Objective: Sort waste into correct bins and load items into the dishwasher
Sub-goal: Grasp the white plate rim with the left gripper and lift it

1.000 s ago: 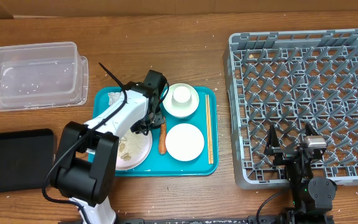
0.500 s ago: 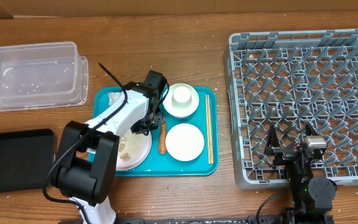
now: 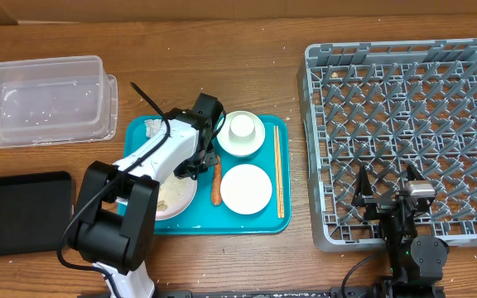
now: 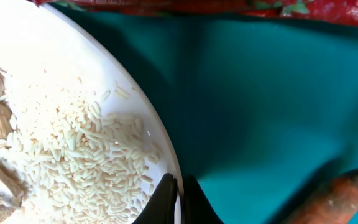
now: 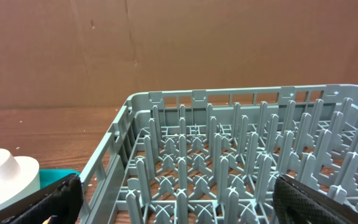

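Note:
My left gripper (image 4: 179, 183) is shut on the right rim of the large white plate (image 4: 73, 43), one finger on each side of the edge. Rice and beige scraps (image 4: 73, 162) lie on it. The orange carrot (image 4: 331, 199) lies just to the right on the teal tray, and a red wrapper (image 4: 229, 6) shows at the top. Overhead, the left gripper (image 3: 195, 161) sits between the plate (image 3: 172, 207) and the carrot (image 3: 216, 184). My right gripper (image 3: 385, 186) stands open over the near edge of the grey dish rack (image 3: 404, 124).
On the teal tray (image 3: 255, 222) are a cup in a bowl (image 3: 241, 132), a smaller plate (image 3: 246, 189), chopsticks (image 3: 277, 170) and a white napkin (image 3: 151, 129). The clear tub (image 3: 44, 99) stands far left, the black tray (image 3: 19, 211) near left.
The left jaws have closed onto the plate's rim, and the plate's right edge has shifted slightly left. The right arm has not moved.

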`<action>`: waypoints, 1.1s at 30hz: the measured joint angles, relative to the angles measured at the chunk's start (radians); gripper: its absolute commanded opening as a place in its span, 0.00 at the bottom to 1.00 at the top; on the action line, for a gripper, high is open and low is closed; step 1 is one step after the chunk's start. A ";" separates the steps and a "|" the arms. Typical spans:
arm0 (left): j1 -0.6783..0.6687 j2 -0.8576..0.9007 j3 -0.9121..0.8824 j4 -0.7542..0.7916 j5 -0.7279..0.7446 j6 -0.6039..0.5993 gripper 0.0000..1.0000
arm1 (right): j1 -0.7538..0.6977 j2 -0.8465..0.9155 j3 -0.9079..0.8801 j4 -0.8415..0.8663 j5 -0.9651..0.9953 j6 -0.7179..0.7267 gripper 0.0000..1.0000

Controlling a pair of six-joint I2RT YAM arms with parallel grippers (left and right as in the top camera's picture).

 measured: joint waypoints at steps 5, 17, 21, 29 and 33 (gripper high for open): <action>-0.009 0.000 0.021 -0.069 -0.001 -0.003 0.04 | 0.000 0.000 0.000 0.000 0.000 0.000 1.00; -0.008 0.000 0.092 -0.281 0.013 -0.011 0.04 | 0.000 0.000 0.000 0.000 0.000 -0.001 1.00; -0.008 0.000 0.098 -0.318 0.013 -0.018 0.04 | 0.000 0.000 0.000 0.000 0.000 0.000 1.00; -0.008 0.002 0.162 -0.420 -0.010 -0.035 0.04 | 0.000 0.000 0.000 0.000 0.000 0.000 1.00; -0.008 0.002 0.212 -0.451 -0.026 -0.041 0.04 | 0.000 0.000 0.000 0.000 0.001 0.000 1.00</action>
